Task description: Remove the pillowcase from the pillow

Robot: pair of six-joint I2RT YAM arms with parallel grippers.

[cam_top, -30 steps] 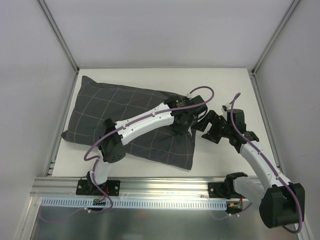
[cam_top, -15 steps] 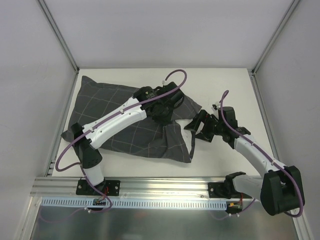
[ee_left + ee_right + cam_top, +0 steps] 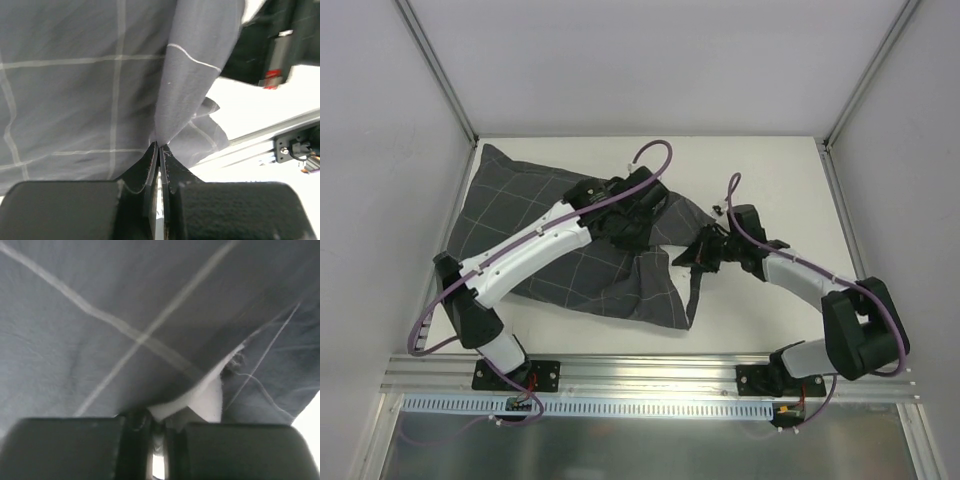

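At the mouth of the pillowcase (image 3: 490,215), the left gripper (image 3: 159,149) pinches dark fabric tight. The right gripper (image 3: 157,421) nips the white pillow (image 3: 207,397) peeking out beside it. If it also traps cloth, pulling likely drags both together.

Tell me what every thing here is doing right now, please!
dark grey grid-patterned fabric pillowcase: on the pillow, bunched at its right end
plain white soft pillow: nearly all covered, white corner peeking out
left gripper: shut, pinching the pillowcase
right gripper: shut on the pillow's white corner
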